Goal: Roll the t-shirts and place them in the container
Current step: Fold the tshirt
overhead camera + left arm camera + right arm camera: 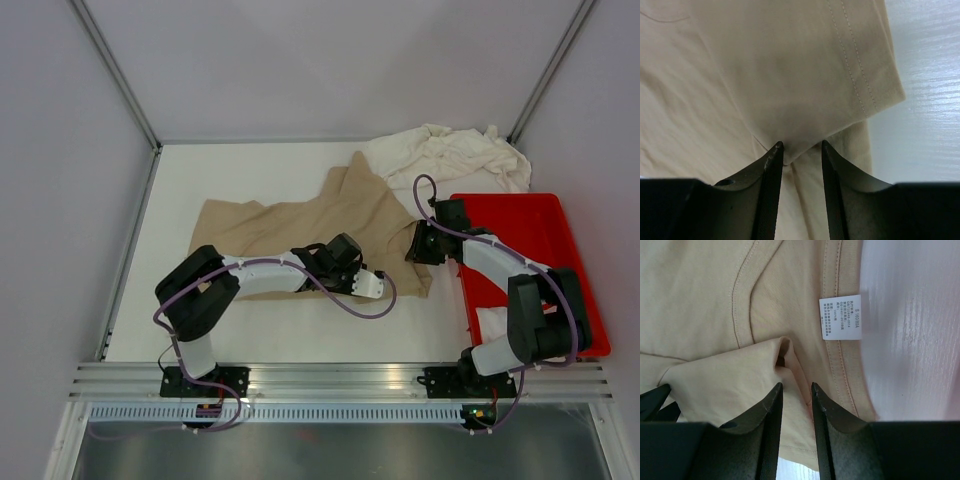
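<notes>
Top external view: a tan t-shirt (290,225) lies spread across the table (200,170), its long axis running left to right, and we judge the rolling not yet begun. Both arms meet at its right end, so the body of the shirt stretches away to their left. The left arm reaches over the near edge and the right sits at the neck. We see the left claw (800,146) still closing on a fold of tan cloth beside the stitched sleeve hem (860,75). The right claw (796,386) is likewise still closing on a raised fold just short of the white neck label (840,317). The cream t-shirts (450,155) lie heaped at the far right corner, behind the red tray (540,215).
</notes>
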